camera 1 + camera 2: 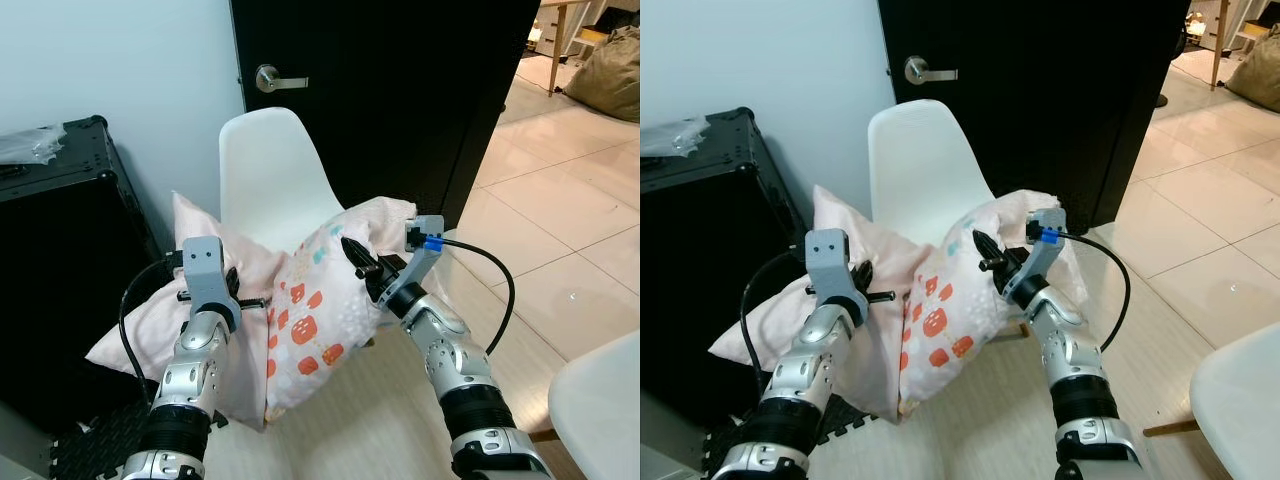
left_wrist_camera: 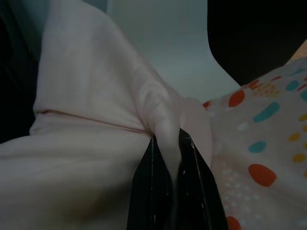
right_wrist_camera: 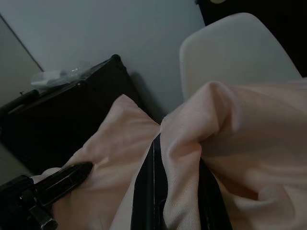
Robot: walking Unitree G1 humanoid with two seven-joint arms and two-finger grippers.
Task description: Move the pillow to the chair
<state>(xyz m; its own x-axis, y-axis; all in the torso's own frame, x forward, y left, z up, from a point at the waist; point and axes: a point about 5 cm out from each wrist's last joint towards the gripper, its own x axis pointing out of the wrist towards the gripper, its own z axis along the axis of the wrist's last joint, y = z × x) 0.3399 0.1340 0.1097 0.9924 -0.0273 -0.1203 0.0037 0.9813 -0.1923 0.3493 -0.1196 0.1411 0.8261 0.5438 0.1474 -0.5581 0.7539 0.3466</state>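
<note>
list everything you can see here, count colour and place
pillow: 1, pale pink, one face with orange and teal spots, held up in front of the chair seat
chair: 1, white, against the door
door: 1, black, silver handle, behind the chair
case: 1, black, left by the wall, clear plastic on top
second chair: 1, white, lower right
sack: 1, olive, far right on the floor
left gripper: pinching pillow fabric
right gripper: pinching pillow fabric

Both hands (image 1: pixel 235 290) (image 1: pixel 362 262) gripping pink pillow (image 1: pixel 310 320), white chair (image 1: pixel 275 170) behind
</note>
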